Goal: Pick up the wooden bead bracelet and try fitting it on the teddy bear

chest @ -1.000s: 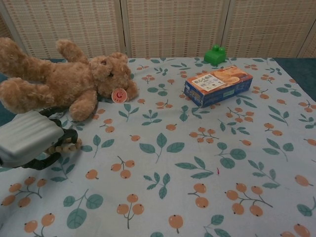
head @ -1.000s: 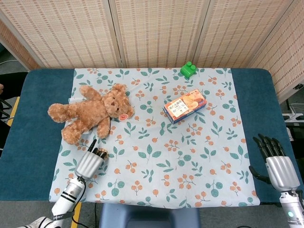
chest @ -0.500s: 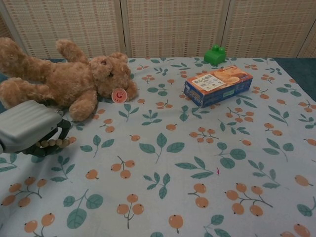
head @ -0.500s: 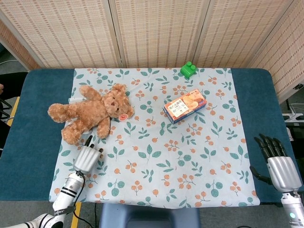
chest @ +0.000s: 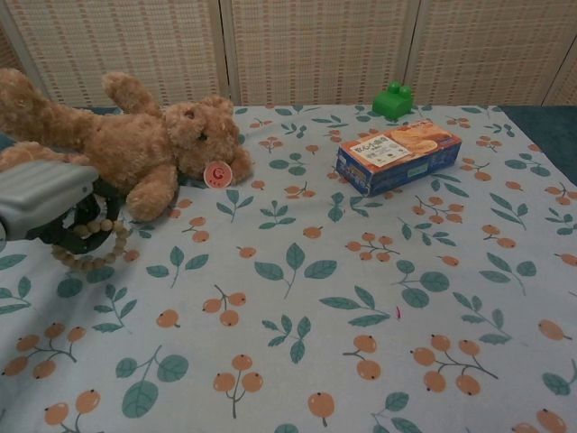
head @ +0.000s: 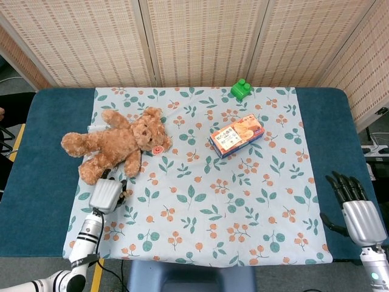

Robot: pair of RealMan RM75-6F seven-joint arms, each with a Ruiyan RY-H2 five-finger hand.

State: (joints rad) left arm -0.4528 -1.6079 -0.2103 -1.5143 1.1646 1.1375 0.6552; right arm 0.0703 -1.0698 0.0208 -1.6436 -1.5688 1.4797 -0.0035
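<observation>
The only container on the table was a flat rectangular cardboard biscuit box [head: 237,136] printed in orange and dark blue, lying closed on its broad face at an angle, so its contents could not be seen. Behind it, near the far edge, sat a small green plastic building block [head: 241,89] with two round studs on top. Both rested on a pale cloth patterned with teal leaves and orange berries [head: 243,207], spread smooth over a dark teal table [head: 36,182]. On the left of the cloth lay a shaggy tan plush teddy bear [head: 115,145], sprawled with limbs spread, a round red tag at its neck. Just in front of the bear's lower paw, the grey ribbed left hand [chest: 45,200] grasped the bracelet of round pale wooden beads [chest: 90,248]; in the chest view the loop hung from its dark fingers [chest: 86,224] with the lower beads seemingly just above the cloth, though whether they touched it was hard to tell. The bracelet was close beside the bear but not on it. The right hand [head: 357,213] hovered well apart at the table's right edge, released, its dark fingers extended and apart, holding nothing.
</observation>
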